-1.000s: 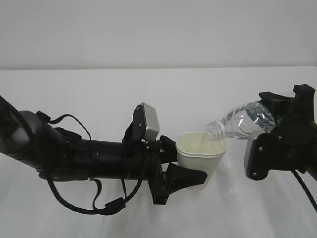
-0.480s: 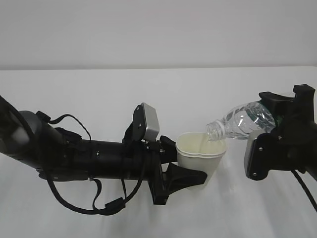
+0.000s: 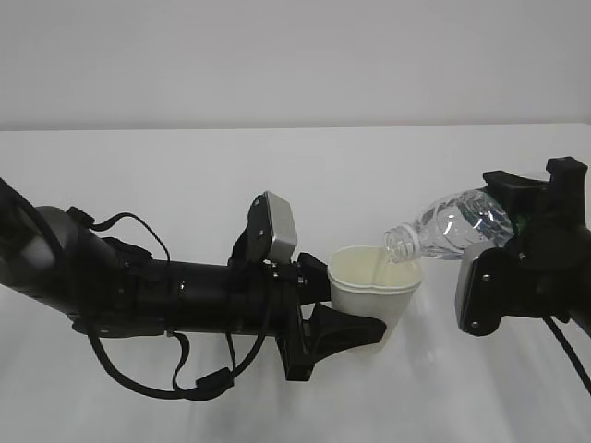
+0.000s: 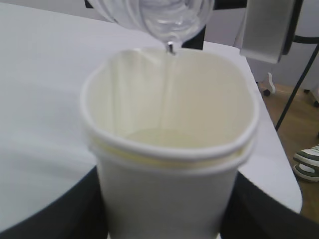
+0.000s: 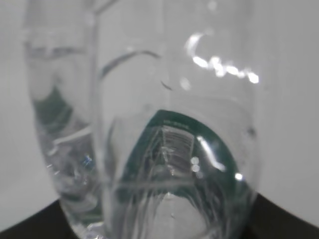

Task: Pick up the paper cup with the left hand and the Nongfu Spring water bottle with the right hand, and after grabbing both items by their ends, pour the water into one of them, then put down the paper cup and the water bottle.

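My left gripper (image 3: 358, 306) is shut on the lower body of the white paper cup (image 3: 374, 293), holding it upright above the table. In the left wrist view the dark fingers (image 4: 60, 209) flank the cup (image 4: 169, 174), whose rim is pressed slightly square. From the right, my right gripper (image 3: 506, 220) grips the base end of the clear Nongfu Spring water bottle (image 3: 452, 225). The bottle is tilted, its open mouth over the cup's rim. A thin stream of water (image 4: 167, 89) falls from the bottle's neck (image 4: 167, 17) into a shallow pool (image 4: 159, 137) inside. The bottle (image 5: 164, 149) and its green label fill the right wrist view.
The white table (image 3: 185, 175) runs back to a pale wall. In the left wrist view the table's right edge (image 4: 279, 144) drops to a wooden floor where a shoe (image 4: 309, 162) lies. The right arm's grey camera housing (image 4: 269, 27) hangs beyond the cup.
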Controlling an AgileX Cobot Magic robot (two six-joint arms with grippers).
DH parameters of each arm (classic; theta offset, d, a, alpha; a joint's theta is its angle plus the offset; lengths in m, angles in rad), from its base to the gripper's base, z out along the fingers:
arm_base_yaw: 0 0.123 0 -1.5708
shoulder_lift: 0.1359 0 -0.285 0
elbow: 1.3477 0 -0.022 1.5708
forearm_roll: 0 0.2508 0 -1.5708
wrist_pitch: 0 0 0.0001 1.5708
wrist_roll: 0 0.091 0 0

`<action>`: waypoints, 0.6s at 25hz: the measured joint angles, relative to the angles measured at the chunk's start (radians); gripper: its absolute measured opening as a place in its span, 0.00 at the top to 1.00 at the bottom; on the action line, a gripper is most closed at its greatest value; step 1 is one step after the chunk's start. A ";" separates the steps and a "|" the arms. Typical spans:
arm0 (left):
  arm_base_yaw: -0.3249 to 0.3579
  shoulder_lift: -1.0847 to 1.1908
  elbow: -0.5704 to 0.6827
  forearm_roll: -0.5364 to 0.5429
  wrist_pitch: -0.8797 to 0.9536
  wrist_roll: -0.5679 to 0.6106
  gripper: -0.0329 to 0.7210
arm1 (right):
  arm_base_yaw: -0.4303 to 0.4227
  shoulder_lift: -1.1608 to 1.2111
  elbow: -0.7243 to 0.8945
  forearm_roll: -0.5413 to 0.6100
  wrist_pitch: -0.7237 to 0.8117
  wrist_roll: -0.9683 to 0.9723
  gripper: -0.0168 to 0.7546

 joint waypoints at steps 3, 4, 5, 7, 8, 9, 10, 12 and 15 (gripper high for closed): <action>0.000 0.000 0.000 0.002 0.000 0.000 0.40 | 0.000 0.000 0.000 0.000 0.000 0.000 0.48; 0.000 0.000 0.000 0.002 0.000 0.000 0.40 | 0.000 0.000 0.000 0.000 0.000 0.000 0.48; 0.000 0.000 0.000 0.002 0.000 0.000 0.40 | 0.000 0.000 0.000 0.000 0.000 0.000 0.48; 0.000 0.000 0.000 0.002 0.000 0.000 0.40 | 0.000 0.000 0.000 0.000 0.000 0.000 0.48; 0.000 0.000 0.000 0.002 0.000 0.000 0.40 | 0.000 0.000 0.000 0.000 0.000 0.000 0.48; 0.000 0.000 0.000 0.002 0.000 0.000 0.40 | 0.000 0.000 0.000 0.000 0.000 0.000 0.48; 0.000 0.000 0.000 0.002 0.000 0.000 0.40 | 0.000 0.000 0.000 0.000 0.000 0.000 0.48; 0.000 0.000 0.000 0.002 0.000 0.000 0.40 | 0.000 0.000 0.000 -0.003 0.000 0.000 0.48; 0.000 0.000 0.000 0.002 0.000 0.000 0.40 | 0.000 0.000 0.000 -0.003 0.000 0.000 0.48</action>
